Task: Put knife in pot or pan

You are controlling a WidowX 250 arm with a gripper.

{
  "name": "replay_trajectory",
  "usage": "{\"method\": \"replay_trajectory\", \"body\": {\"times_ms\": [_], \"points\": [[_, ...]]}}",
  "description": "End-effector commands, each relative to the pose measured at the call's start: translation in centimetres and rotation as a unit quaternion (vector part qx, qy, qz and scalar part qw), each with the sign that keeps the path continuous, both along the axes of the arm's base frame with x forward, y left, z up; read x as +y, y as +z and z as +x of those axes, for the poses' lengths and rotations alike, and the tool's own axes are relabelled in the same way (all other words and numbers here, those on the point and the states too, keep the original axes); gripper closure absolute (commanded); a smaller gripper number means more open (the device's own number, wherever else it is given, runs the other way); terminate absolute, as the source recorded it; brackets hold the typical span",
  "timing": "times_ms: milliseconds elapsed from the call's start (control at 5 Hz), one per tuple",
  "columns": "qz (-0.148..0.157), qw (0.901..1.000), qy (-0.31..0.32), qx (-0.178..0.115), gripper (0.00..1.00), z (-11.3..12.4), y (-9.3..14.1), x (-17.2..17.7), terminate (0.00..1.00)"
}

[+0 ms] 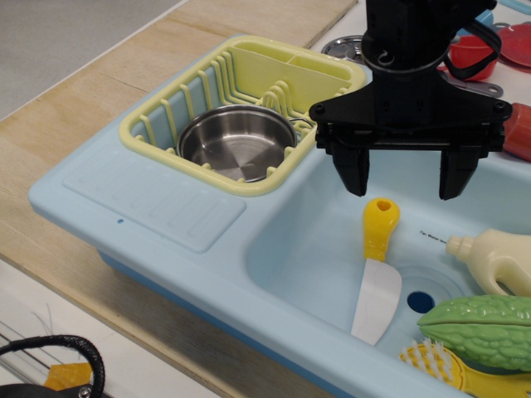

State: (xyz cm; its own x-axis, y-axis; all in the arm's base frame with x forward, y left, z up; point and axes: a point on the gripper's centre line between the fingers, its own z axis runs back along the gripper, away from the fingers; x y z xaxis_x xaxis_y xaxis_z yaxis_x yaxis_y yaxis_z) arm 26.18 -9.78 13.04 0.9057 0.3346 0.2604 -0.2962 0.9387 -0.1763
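Note:
The knife [377,269] lies in the light blue sink basin [307,249], yellow handle pointing away, broad white blade toward the front. The shiny steel pot [236,143] sits inside the yellow dish rack [158,124] at the sink's left side. My black gripper [406,178] hangs open and empty above the basin, its two fingers spread wide just above and behind the knife's handle end. It does not touch the knife.
A cream bottle [498,259], a green bumpy vegetable [489,330] and a yellow scrub brush [440,363] lie at the basin's right. Red items [473,54] sit behind the arm. The sink stands on a wooden counter [75,108].

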Motion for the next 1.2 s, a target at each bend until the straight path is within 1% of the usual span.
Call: {"method": "replay_trajectory", "body": {"times_ms": [0,200,400,600,1000], "points": [[0.000,1.0000,0.000,0.000,0.00,0.0,0.0,0.0,0.00],[0.010,0.9996,0.023,-0.015,0.00,-0.4,-1.5,-0.3,0.00],[0.006,0.9993,0.036,0.000,0.00,-0.1,-2.5,-0.4,0.00],[-0.001,0.9992,0.034,0.022,0.00,0.8,-3.2,0.1,0.00],[-0.017,0.9986,0.018,0.047,0.00,1.9,-4.6,1.1,0.00]]}}
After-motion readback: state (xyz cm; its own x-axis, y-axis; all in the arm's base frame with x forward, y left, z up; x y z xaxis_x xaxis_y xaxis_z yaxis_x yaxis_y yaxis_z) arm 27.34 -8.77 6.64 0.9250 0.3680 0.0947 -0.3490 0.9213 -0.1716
